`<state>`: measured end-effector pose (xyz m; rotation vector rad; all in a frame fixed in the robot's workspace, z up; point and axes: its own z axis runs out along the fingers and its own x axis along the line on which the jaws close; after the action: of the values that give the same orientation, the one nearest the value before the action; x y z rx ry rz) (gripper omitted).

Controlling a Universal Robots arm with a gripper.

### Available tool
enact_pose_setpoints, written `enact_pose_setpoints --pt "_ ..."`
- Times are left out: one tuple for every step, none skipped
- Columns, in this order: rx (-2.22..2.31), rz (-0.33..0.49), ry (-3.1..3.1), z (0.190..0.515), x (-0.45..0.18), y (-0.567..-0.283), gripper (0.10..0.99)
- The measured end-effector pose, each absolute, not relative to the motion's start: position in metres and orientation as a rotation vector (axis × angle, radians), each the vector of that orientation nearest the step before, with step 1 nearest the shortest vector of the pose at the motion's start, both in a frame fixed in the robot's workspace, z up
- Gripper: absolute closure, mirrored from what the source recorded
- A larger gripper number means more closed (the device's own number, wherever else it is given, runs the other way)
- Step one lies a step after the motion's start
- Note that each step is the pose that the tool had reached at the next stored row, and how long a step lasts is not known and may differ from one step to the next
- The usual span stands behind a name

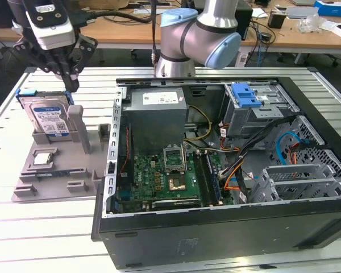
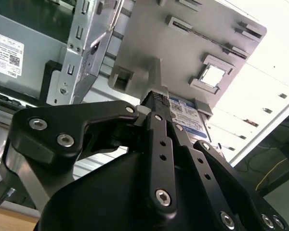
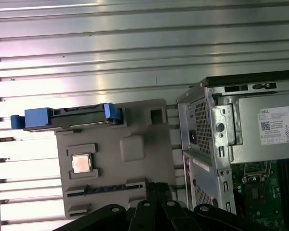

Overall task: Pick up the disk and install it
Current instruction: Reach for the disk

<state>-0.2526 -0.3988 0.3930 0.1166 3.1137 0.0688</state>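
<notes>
Gripper [image 1: 71, 85] is hovering in the exterior view's upper left, pincer pressed together and carrying nothing, tips just above the disk [image 1: 45, 116]. The disk is standing on edge in the grey fixture [image 1: 57, 170], left of the PC case [image 1: 216, 227]. For a clean grasp I'm thinking: spread the pincer before dropping, centre it across the thin top edge between the blue rails [image 3: 38, 119], and stay clear of the grey post [image 1: 79, 128] beside it.

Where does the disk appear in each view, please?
Exterior view: the disk stands upright in the grey holder, at the exterior view's left.
Second wrist view: its labelled face shows, on the holder.
First wrist view: seen edge-on, blue rails at its ends.
Shared landmark: the CPU chip.
</notes>
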Motion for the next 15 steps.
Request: enact_pose_setpoints --pt "0.117 0.069 3.114 0.393 -0.256 -0.399 0.980" --pt "0.117 0.069 3.114 0.393 -0.258 -0.399 0.980" --pt "0.117 0.069 3.114 0.393 -0.264 -0.399 0.980" --pt "0.116 0.069 3.114 0.393 -0.268 -0.399 0.980" --pt "0.116 0.069 3.114 0.393 -0.271 -0.399 0.980" --pt "0.117 0.069 3.114 0.393 -0.274 -0.399 0.980" --pt "0.117 0.069 3.114 0.393 -0.278 -0.399 0.980" --pt "0.117 0.069 3.114 0.393 -0.281 -0.399 0.980" --pt "0.117 0.069 3.114 0.393 -0.284 -0.399 0.980" --pt "0.117 0.069 3.114 0.393 -0.287 -0.399 0.980" --pt "0.117 0.069 3.114 0.393 -0.289 -0.399 0.980" --pt "0.117 0.069 3.114 0.393 -0.291 -0.399 0.980" --pt "0.117 0.069 3.114 0.393 -0.293 -0.399 0.980" --pt "0.116 0.069 3.114 0.393 -0.294 -0.399 0.980" --pt "0.117 0.069 3.114 0.393 -0.297 -0.399 0.980"
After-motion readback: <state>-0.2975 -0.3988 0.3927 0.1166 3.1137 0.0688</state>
